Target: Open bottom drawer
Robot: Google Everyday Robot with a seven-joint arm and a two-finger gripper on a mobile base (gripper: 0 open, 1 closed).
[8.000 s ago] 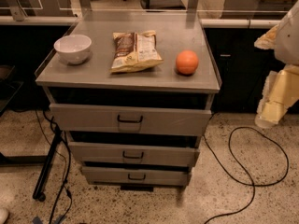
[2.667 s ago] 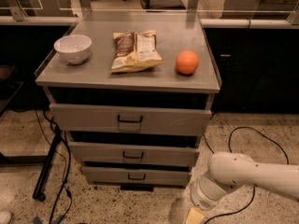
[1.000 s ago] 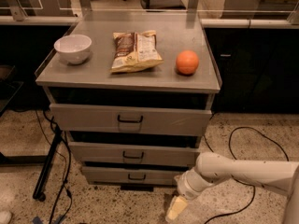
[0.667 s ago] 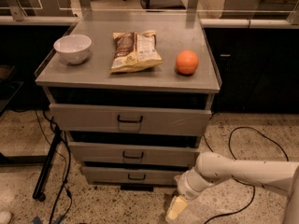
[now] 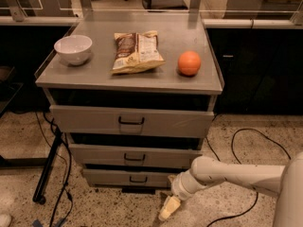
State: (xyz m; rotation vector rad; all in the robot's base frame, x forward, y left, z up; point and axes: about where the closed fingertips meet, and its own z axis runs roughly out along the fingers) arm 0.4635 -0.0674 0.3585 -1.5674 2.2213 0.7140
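Gripper (image 5: 169, 208) hangs low, just right of and below the bottom drawer (image 5: 106, 178); its handle (image 5: 138, 179) lies up-left. Grip state: open, empty.

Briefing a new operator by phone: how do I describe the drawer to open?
Find the grey cabinet with a bowl, chip bag and orange on top. Of its three stacked drawers, it is the bottom drawer, nearest the floor, with the shortest front; the gripper hangs just below its right end.
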